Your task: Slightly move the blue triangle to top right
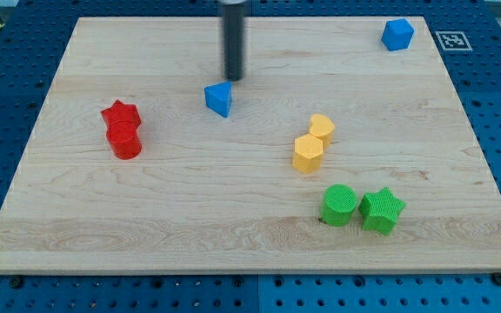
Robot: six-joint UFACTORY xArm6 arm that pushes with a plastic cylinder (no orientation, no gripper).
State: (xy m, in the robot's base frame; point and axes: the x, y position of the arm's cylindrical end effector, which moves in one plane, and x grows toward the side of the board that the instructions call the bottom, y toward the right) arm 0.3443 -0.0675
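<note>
No readable writing; a black-white marker tag (452,40) sits off the wooden table (146,217). No jaws here: my tip (233,78), a dark rod end, is just behind the ridged blue triangle (219,98).

We see bright, even overhead light; soft short shadows beneath blocks; mild glare on pale bench (250,252); focus sharp except on the blurred moving rod, no noticeable edge distortion.

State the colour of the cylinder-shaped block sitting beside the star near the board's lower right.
Green: the green cylinder, seen in the camera view.
</note>
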